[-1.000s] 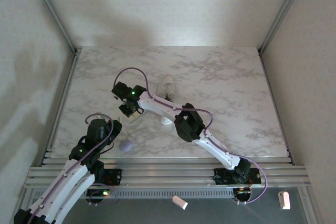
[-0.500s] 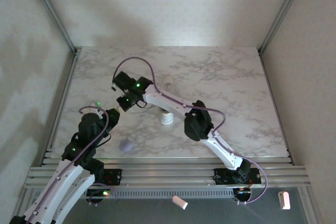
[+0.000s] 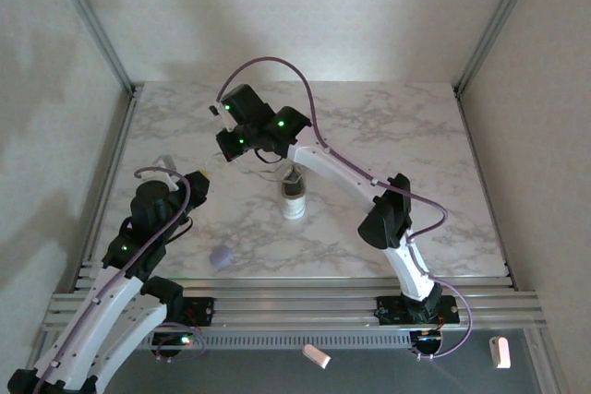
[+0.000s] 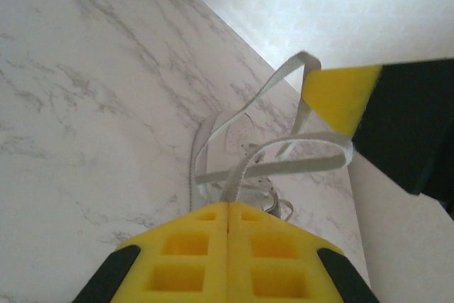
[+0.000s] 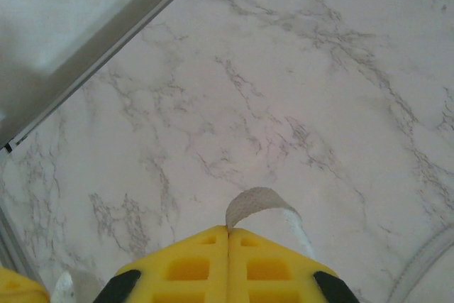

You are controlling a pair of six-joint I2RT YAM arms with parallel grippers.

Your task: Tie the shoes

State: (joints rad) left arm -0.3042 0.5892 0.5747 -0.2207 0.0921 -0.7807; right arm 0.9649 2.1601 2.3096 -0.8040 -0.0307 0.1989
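My left tool [image 4: 228,209] and right tool [image 5: 228,230] are both pinched shut on the laces [image 4: 284,166], sneaker [image 4: 237,133] just ahead of the left one.

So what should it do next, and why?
Probably ease the left fingers and right fingers apart a little: each is shut on a lace, and slack loops hang between them and the shoe.

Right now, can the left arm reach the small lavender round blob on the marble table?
Probably, but not freely: the small lavender round blob lies on bare table near that arm with nothing between, yet the left gripper is shut on a thin white lace, which it would have to drop first.
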